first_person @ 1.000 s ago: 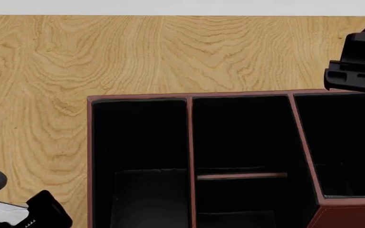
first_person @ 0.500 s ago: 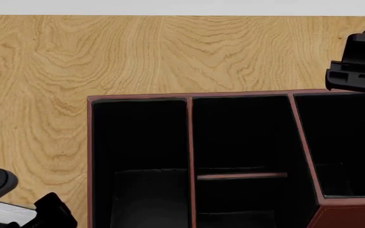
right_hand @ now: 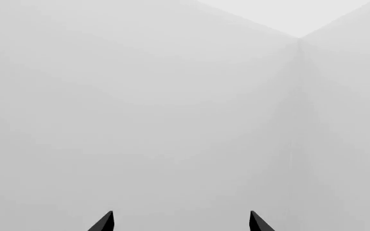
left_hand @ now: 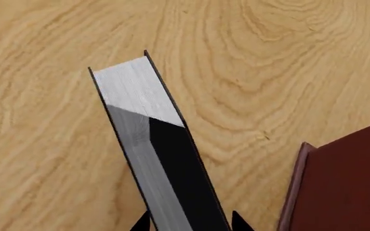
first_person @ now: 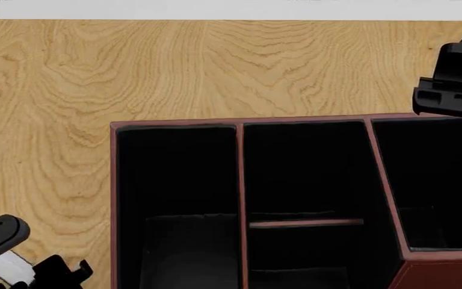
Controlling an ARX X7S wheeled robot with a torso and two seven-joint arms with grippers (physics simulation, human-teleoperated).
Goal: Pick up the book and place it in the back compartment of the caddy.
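The book (left_hand: pixel 150 144) is pinched between the tips of the left pincer (left_hand: pixel 190 222), its white page block facing the wrist camera. Its long axis runs straight out from the pincer, over the wooden tabletop (left_hand: pixel 56 159). The maroon caddy (left_hand: pixel 346 183) stands near its side, apart. The right pincer (right_hand: pixel 180 222) is spread, facing only pale wall (right_hand: pixel 172 96).
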